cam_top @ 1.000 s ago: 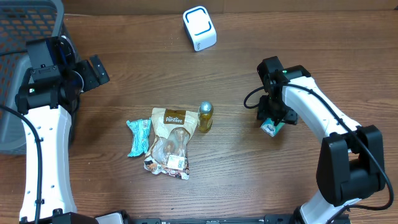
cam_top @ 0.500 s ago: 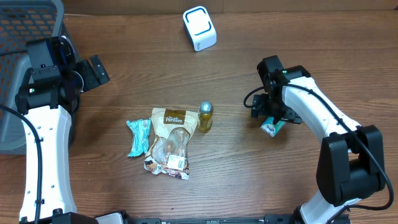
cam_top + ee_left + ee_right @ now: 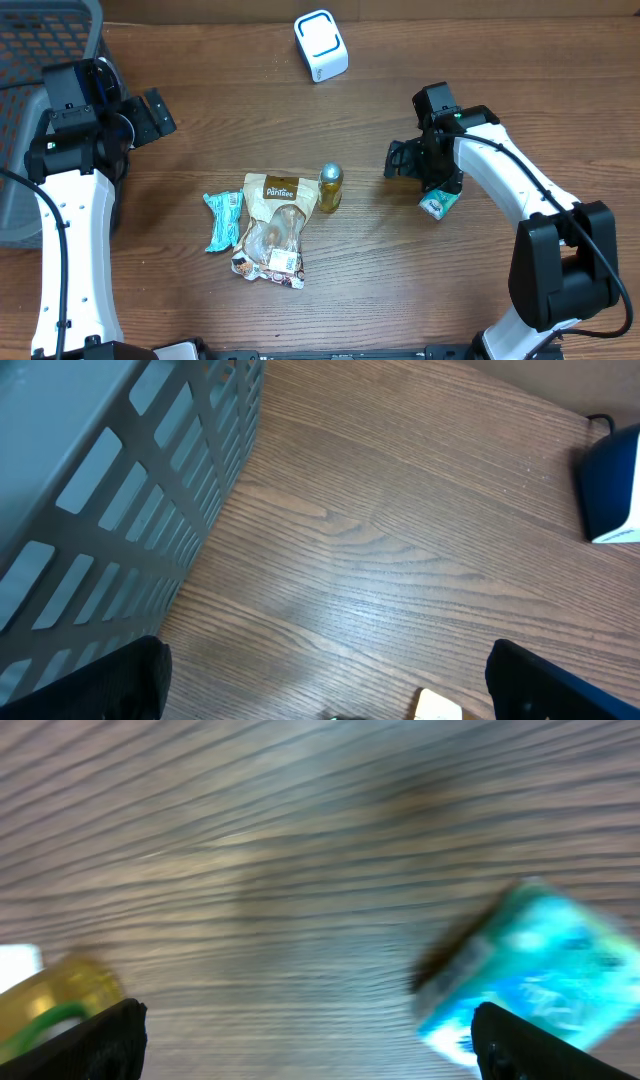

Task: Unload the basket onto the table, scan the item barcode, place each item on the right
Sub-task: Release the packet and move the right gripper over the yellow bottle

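on the right half of the wooden surface (image 3: 520,60): a small teal packet (image 3: 436,205) lies flat, just beside the right tool (image 3: 405,162) and apart from it. the tool sits a little up and to the left of the packet in the overhead view. in the right wrist view the packet (image 3: 530,970) is blurred and off to the right of the gap between the fingers (image 3: 110,1040), not inside it. its long axis looks diagonal; print too smeared to find a barcode.

right tool: jaws spread wide, nothing between them, touching nothing i can see.

left tool (image 3: 160,112): also spread wide and empty, beside the grey basket (image 3: 40,40), well apart from every item.

barcode scanner (image 3: 320,45): white and blue, at the far edge, well apart from the packet. right arm is clearly nearer the packet.

centre cluster: pantree bag (image 3: 272,228), teal wrapper (image 3: 222,220) touching its left side, small golden bottle (image 3: 330,187) at its upper right.

judgement: if the packet is the item in hand, the right tool needs to shift back over it and line up across its short side.
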Motion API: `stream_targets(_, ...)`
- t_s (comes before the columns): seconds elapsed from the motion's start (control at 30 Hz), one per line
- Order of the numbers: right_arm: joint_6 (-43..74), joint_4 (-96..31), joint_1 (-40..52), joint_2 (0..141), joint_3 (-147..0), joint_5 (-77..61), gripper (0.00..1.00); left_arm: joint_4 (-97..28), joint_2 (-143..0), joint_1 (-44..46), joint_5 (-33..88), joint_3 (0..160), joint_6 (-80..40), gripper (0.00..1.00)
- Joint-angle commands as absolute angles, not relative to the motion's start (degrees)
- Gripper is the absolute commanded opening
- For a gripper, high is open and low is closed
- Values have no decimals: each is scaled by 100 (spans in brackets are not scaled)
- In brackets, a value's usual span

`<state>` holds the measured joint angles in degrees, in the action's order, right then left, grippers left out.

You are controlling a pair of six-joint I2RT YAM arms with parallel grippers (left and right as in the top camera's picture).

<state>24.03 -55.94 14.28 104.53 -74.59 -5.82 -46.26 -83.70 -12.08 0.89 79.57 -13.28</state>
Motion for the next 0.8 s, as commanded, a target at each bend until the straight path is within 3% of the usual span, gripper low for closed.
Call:
stream_targets(0.0,2443,-5435,1417,10464,-7419,-1466,100,-4624,-8337,-1197,93,8084,-1221,100)
stream_targets(0.27,2447,-5094,1559,10464,-7419,-2084,98,-4624,-8337,-1197,93,8084,-1221,100)
stream_targets(0.53,2449,-4829,2202,10416,-7555,-1345,70,-4624,-8337,-1197,93,8084,-1221,99)
stream_targets(0.77,2941,-5273,2281,10328,-8399,-902,71,-4624,-8337,-1197,93,8084,-1221,99)
